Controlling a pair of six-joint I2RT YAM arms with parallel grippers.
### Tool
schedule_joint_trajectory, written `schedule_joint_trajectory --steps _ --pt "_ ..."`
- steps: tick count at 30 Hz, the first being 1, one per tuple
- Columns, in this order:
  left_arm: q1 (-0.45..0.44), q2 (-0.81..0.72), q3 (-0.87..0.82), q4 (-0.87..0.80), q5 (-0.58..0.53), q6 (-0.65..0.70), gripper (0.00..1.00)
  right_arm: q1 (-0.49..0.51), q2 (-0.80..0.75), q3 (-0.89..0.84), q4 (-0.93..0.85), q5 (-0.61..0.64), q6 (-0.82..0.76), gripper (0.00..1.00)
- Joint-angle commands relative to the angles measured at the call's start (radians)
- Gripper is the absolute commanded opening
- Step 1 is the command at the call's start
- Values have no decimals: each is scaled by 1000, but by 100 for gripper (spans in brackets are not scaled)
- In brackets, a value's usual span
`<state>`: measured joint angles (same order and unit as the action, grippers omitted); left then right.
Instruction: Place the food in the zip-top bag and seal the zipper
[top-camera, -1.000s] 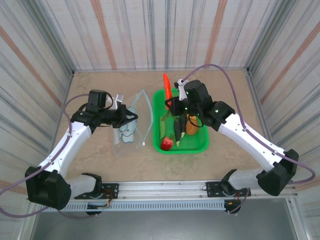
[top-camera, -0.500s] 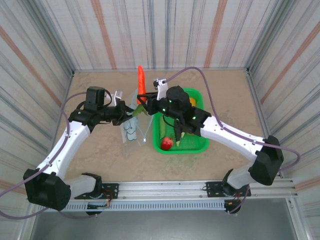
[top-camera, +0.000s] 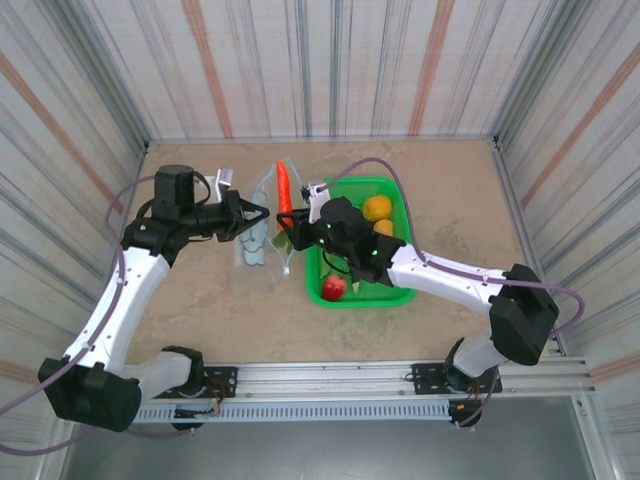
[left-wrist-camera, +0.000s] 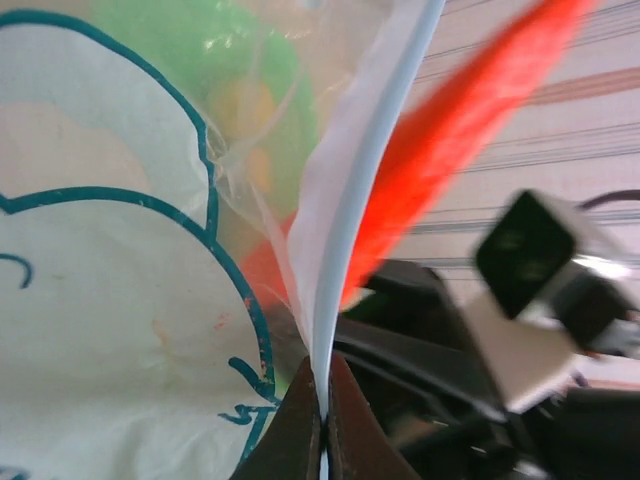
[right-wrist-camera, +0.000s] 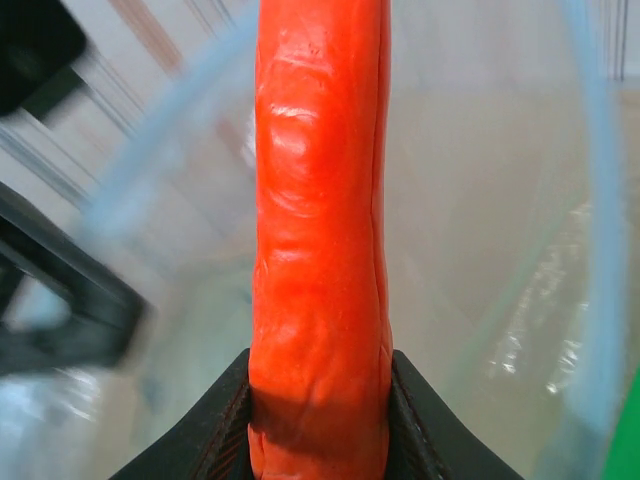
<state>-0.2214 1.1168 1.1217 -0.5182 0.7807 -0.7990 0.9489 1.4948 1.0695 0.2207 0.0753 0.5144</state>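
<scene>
Beige bench (top-camera: 200, 305): my left end effector (left-wrist-camera: 322, 402) clamped on zipper (left-wrist-camera: 352, 220), holding zip-top bag (top-camera: 256, 242) mouth open; right end effector (right-wrist-camera: 320, 400) clamped on carrot (right-wrist-camera: 318, 200), poised at that mouth, likely for insertion.

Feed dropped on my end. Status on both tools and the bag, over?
Left tool shut on zipper, bag mouth held open. Right tool shut on carrot, tip at the mouth. Rest of food in green basket. No obstruction seen.

White arm shells (top-camera: 110, 300), black joints (top-camera: 520, 320) — mauve cables (top-camera: 372, 163), black gripper fingers (right-wrist-camera: 212, 430)
</scene>
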Motion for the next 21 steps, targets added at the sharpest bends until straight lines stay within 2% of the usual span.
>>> schedule_joint_trajectory --steps 1,4,7,9,13,21 --pt "11 -20 37 21 33 -7 0 3 -18 -3 -53 8 -16 11" --pt "11 -21 37 39 35 -13 0 4 6 36 -117 -60 -16 20" --pt "11 -21 33 45 30 -15 0 4 30 68 -147 -134 -7 36" --pt "11 -21 27 46 29 -14 0 5 35 82 -164 -142 1 46" --pt "11 -26 8 44 25 -5 0 1 13 88 -174 -151 -5 57" --pt "11 -34 -3 8 4 33 0 -17 -29 172 -301 -162 -43 59"
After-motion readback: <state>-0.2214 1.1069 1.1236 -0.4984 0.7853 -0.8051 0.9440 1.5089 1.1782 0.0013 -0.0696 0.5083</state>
